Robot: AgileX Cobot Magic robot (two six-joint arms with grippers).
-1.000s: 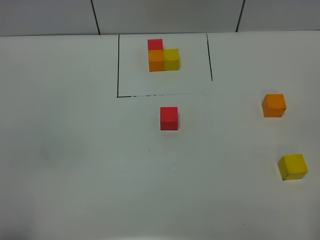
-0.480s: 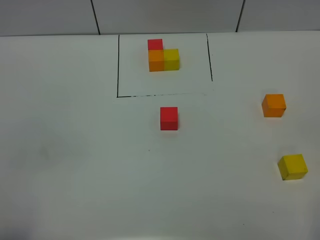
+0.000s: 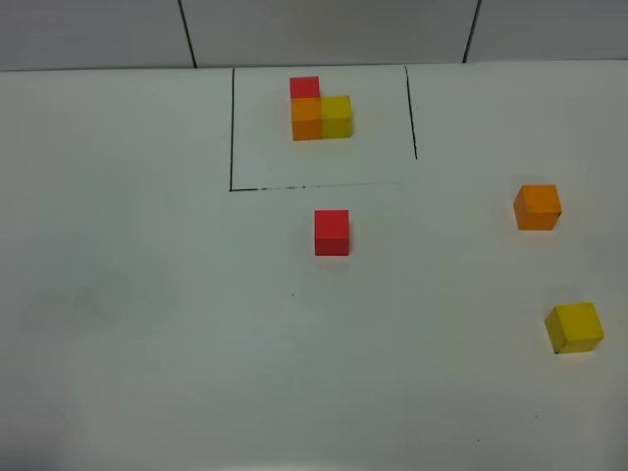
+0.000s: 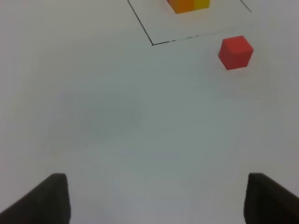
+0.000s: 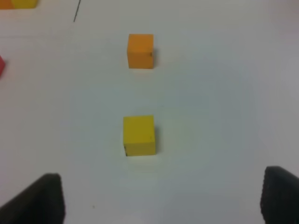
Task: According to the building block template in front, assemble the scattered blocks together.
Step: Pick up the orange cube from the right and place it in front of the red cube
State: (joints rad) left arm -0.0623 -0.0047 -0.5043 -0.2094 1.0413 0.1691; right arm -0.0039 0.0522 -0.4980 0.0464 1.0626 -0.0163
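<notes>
White table [image 3: 147, 314] across nearly the whole high view, a strip of grey panelled wall [image 3: 324, 29] along its far edge. Drawn on the table at the far middle, a thin black outline [image 3: 232, 128]: two side lines and a fainter, broken near line, open toward the wall.

Neither arm in sight from the high camera. Of the left gripper [image 4: 156, 200], only two dark fingertips [image 4: 51, 198] in its own wrist view, one at each side of the frame: jaws spread wide, bare table between them, nothing held. Same for the right gripper [image 5: 163, 198] in its wrist view: jaws wide, empty, the yellow block [image 5: 138, 135] ahead of the gap and not between the fingers.

Inside the outline, toward its far side, the template [image 3: 319, 113]: an L of three joined cubes, red farthest back, orange just in front and touching it, yellow touching the orange on the right.

Outside the outline, three loose cubes flat on the table, well apart from one another. Closest to the outline, the red block [image 3: 332, 233], just in front of the broken near line, about mid-view. Off to the right, past the right side line, the orange block [image 3: 538, 207]. Nearer the camera than that and close to the right edge, the yellow block, turned slightly askew.
</notes>
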